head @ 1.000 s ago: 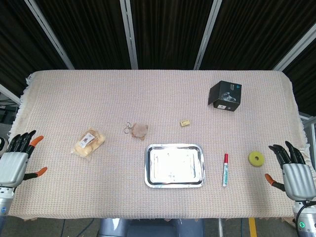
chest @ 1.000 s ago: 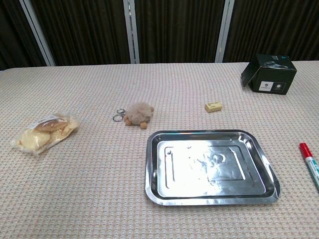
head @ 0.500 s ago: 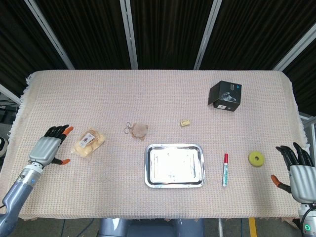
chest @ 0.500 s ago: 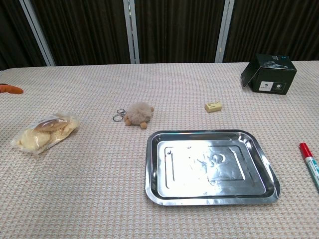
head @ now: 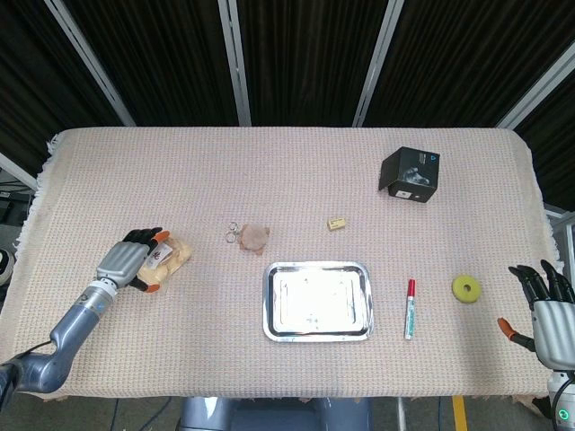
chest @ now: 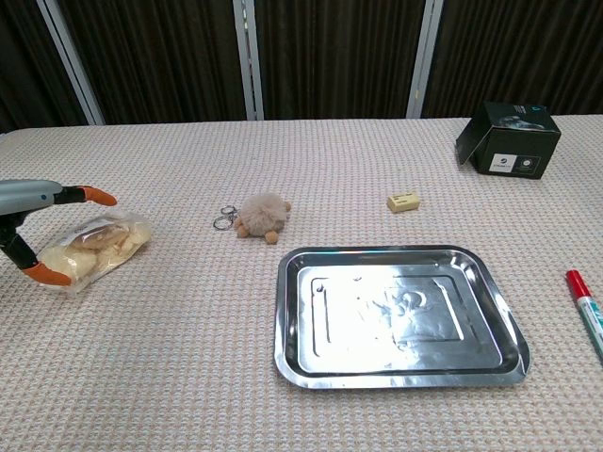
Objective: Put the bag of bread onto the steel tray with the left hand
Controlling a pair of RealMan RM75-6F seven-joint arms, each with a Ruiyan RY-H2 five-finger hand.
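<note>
The bag of bread (head: 167,259) (chest: 89,245) is a clear packet of pale buns lying on the cloth at the table's left. My left hand (head: 133,260) (chest: 28,226) is over its left end with fingers spread, one orange tip beyond the bag and the thumb tip in front of it; I cannot tell if it touches. The steel tray (head: 359,301) (chest: 490,311) lies flat and bare near the front middle, well right of the bag. My right hand (head: 546,310) hangs open off the table's right front corner.
A furry keychain toy (head: 252,236) (chest: 261,217) lies between bag and tray. A small yellow block (head: 337,224) (chest: 403,201), black box (head: 410,174) (chest: 508,139), red marker (head: 410,308) (chest: 588,311) and yellow-green roll (head: 465,288) lie to the right.
My left hand has moved right across the cloth from the table's left edge up to the bag and now straddles its left end. The right hand has stayed at about the same height.
</note>
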